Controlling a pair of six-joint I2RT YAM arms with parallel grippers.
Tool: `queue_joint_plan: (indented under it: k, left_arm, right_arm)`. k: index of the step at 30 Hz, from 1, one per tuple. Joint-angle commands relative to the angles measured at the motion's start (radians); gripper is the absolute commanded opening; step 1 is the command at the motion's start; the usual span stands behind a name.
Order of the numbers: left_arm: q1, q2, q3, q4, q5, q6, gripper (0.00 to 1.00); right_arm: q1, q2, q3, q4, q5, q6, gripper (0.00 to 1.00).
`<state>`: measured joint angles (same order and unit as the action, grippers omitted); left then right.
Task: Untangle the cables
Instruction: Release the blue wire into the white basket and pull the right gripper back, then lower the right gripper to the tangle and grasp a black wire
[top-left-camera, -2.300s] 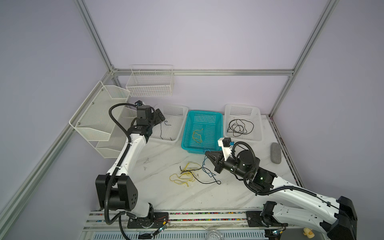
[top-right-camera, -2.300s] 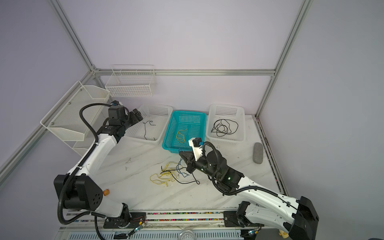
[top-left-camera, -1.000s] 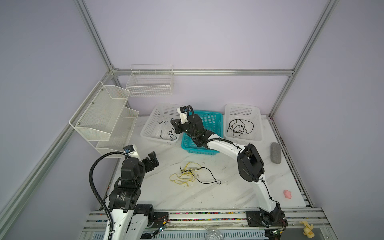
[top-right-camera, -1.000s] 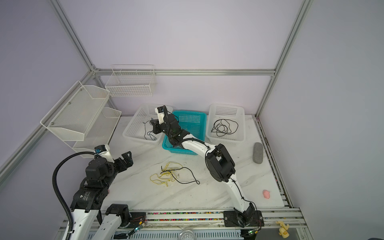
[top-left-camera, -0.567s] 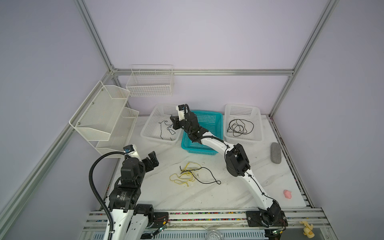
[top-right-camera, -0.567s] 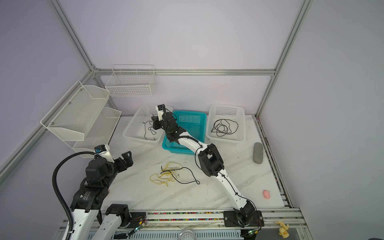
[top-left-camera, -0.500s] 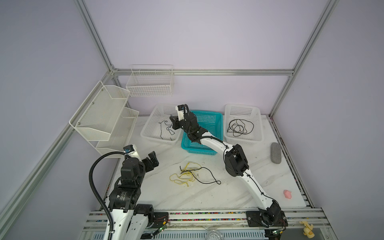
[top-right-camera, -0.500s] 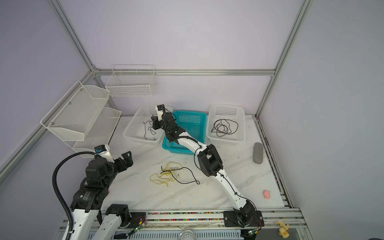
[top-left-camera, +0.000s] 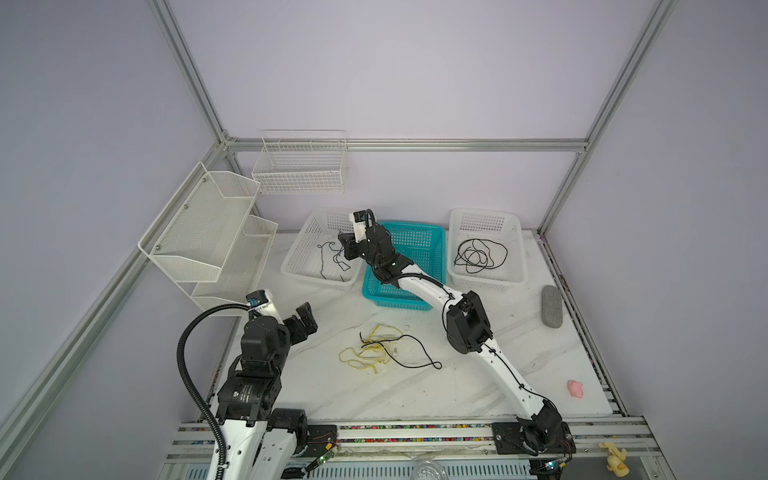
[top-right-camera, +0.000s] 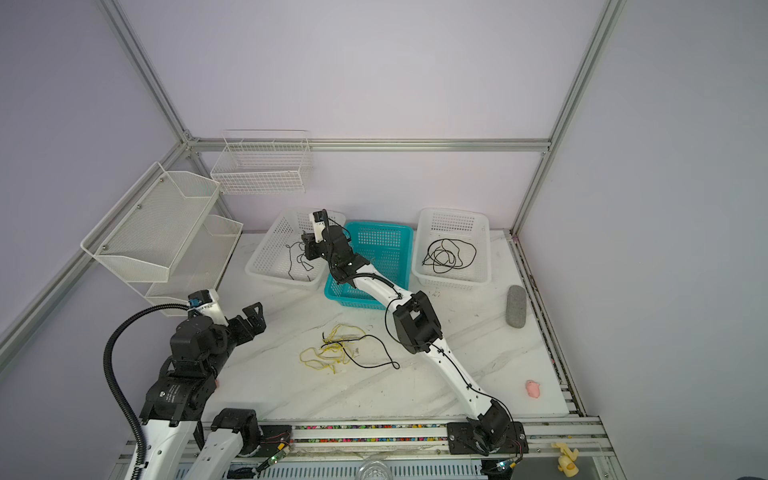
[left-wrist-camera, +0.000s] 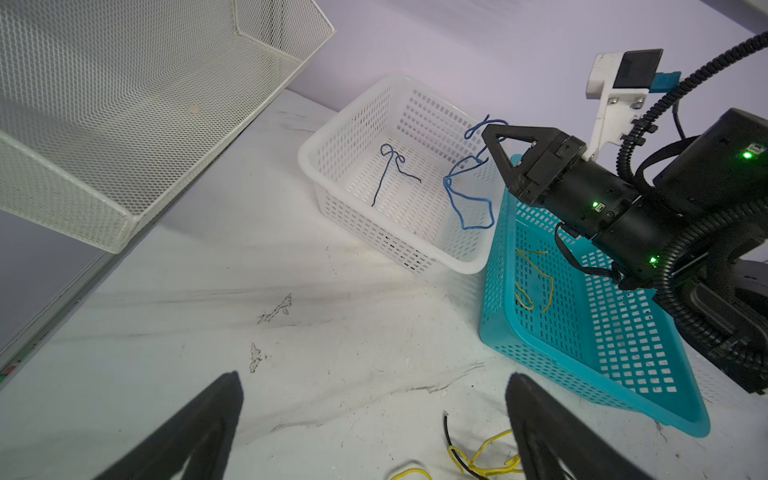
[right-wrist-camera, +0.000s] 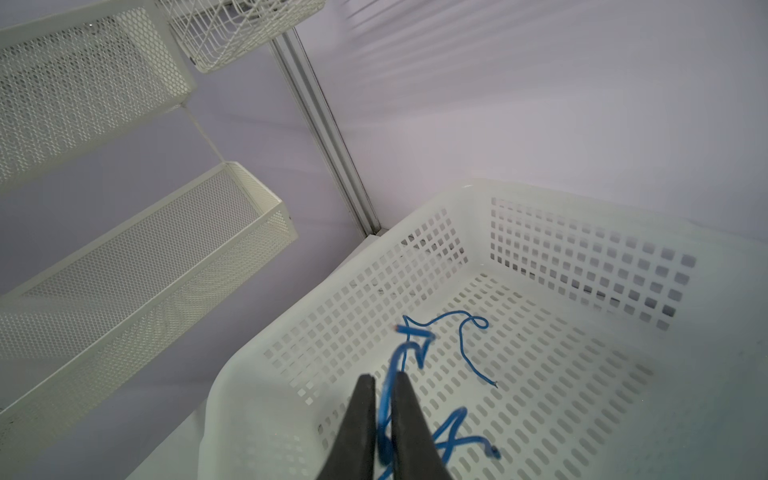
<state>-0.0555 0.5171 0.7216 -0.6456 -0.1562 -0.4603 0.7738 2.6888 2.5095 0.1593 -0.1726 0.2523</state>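
Left gripper (top-left-camera: 302, 320) hangs spread wide above the table (top-left-camera: 415, 395), the right gripper (right-wrist-camera: 383, 376) sits over the white basket (top-left-camera: 309, 245) with jaws nearly closed on a blue cable (right-wrist-camera: 417, 332) dangling into it — further right, yellow and black cables (top-left-camera: 374, 347) lie tangled on the marble

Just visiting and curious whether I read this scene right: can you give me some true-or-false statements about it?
1. The left gripper is open and empty. True.
2. The right gripper is over the teal basket. False: it is over the left white basket beside the teal basket, a blue cable between its fingers.
3. A coiled black cable lies in the right white basket. True.
4. Only yellow cables lie on the table. False: on the table a loose black cable is tangled with the yellow cables.
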Motion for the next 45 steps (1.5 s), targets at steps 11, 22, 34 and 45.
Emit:
queue_joint_plan:
  k: [11,22,34,45]
  left_arm:
    - [-0.006,-0.006,-0.044,0.043,0.004,0.009,1.00]
    - [-0.006,0.015,-0.041,0.045,0.073,0.011,1.00]
    - [-0.012,0.117,-0.004,0.035,0.267,0.001,1.00]
    - [-0.013,0.220,0.015,0.049,0.337,-0.027,1.00]
  right_arm:
    - [-0.001,-0.065,-0.002,-0.019,-0.041,-0.033,0.32]
    - [0.002,-0.582,-0.625,0.145,-0.016,-0.049,0.52]
    - [0.082,-1.157,-1.359,0.093,0.043,-0.115,0.55]
    - [0.099,-1.659,-1.748,-0.283,0.319,0.196,0.56]
